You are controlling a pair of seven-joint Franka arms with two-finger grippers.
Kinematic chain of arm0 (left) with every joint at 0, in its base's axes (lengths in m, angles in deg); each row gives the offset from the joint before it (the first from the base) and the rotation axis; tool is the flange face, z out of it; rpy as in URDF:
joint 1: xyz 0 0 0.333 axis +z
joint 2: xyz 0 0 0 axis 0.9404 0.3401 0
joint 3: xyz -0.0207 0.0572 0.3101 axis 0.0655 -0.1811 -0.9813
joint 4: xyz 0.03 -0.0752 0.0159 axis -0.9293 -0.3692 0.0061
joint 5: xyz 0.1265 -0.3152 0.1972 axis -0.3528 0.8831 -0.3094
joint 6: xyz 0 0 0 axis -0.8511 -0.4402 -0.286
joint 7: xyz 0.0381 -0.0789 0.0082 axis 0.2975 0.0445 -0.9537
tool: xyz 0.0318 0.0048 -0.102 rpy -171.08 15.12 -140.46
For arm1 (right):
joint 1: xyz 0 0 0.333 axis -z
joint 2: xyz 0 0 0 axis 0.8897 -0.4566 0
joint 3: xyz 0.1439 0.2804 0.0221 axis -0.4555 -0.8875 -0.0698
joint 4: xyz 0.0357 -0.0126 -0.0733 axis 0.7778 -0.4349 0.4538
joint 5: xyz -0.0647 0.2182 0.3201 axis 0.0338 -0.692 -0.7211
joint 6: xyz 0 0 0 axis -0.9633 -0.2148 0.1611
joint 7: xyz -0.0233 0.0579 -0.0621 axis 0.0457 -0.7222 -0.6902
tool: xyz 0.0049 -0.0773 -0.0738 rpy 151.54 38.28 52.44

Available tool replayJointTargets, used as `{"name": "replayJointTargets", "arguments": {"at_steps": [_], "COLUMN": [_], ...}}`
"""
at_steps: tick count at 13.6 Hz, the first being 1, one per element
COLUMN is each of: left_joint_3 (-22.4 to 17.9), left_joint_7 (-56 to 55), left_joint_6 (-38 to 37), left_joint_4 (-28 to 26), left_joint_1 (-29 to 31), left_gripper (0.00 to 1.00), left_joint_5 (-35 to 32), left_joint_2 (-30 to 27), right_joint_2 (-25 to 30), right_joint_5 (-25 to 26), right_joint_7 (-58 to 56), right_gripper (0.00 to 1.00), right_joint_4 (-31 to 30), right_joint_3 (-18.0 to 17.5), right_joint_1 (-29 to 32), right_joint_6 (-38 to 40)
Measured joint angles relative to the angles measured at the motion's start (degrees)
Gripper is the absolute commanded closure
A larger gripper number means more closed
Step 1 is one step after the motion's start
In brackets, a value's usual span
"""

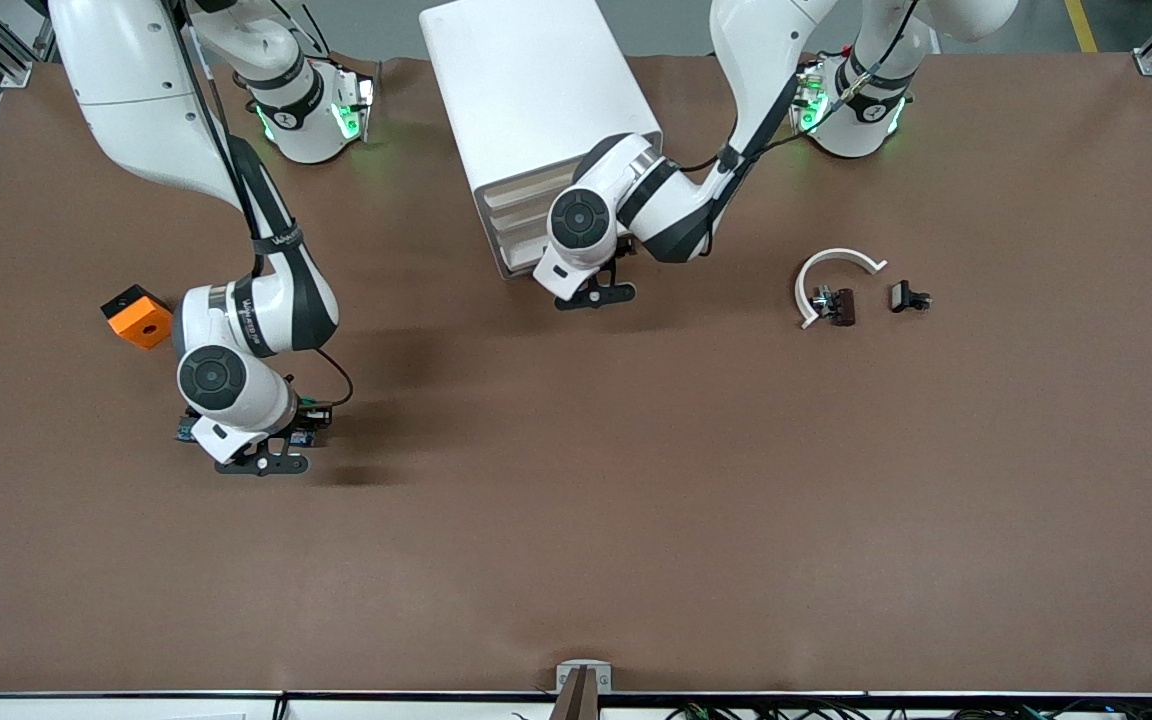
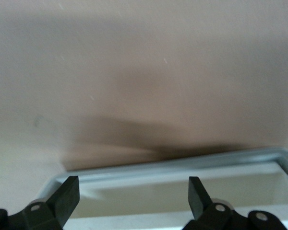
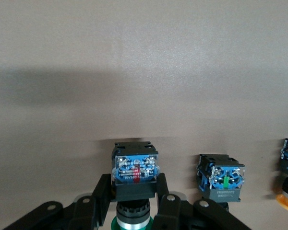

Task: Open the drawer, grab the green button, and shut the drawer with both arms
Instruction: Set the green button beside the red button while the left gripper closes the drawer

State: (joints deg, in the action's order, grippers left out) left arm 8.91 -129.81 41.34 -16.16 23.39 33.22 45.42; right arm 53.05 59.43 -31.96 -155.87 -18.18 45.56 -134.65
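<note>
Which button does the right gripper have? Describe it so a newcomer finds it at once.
Start at the right arm's end of the table, where the right gripper hangs close to the orange block. The button is clamped between its fingers: blue base up, black body, green cap. The two loose buttons beside it are ungripped; one shows a yellow-orange cap.

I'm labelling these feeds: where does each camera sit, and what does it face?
Front: high across the table, facing both arms, the cabinet and the table.
Left wrist: on the left arm, its open left gripper over the drawer.
Right wrist: on the right arm, its right gripper shut on the button.
Front and right wrist share the right gripper.
</note>
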Motion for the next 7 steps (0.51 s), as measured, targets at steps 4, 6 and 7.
{"name": "replayJointTargets", "arguments": {"at_steps": [4,6,7], "left_joint_3": [1.08,0.83,0.54], "left_joint_7": [0.01,0.01,0.06], "left_joint_6": [2.37,3.37,3.69], "left_joint_4": [0.00,0.06,0.25], "left_joint_1": [-0.05,0.36,1.44], "left_gripper": [0.00,0.00,0.00], "left_joint_5": [3.53,3.83,3.63], "left_joint_2": [-0.17,-0.44,-0.82], "right_joint_2": [-0.53,-0.65,-0.65], "right_joint_5": [0.15,0.20,0.22], "right_joint_7": [0.00,0.00,0.03], "right_gripper": [0.53,0.00,0.00], "right_joint_4": [0.00,0.01,0.06], "right_joint_3": [-0.01,-0.01,0.00], "right_joint_1": [0.06,0.06,0.10], "right_joint_6": [-0.42,-0.62,-0.70]}}
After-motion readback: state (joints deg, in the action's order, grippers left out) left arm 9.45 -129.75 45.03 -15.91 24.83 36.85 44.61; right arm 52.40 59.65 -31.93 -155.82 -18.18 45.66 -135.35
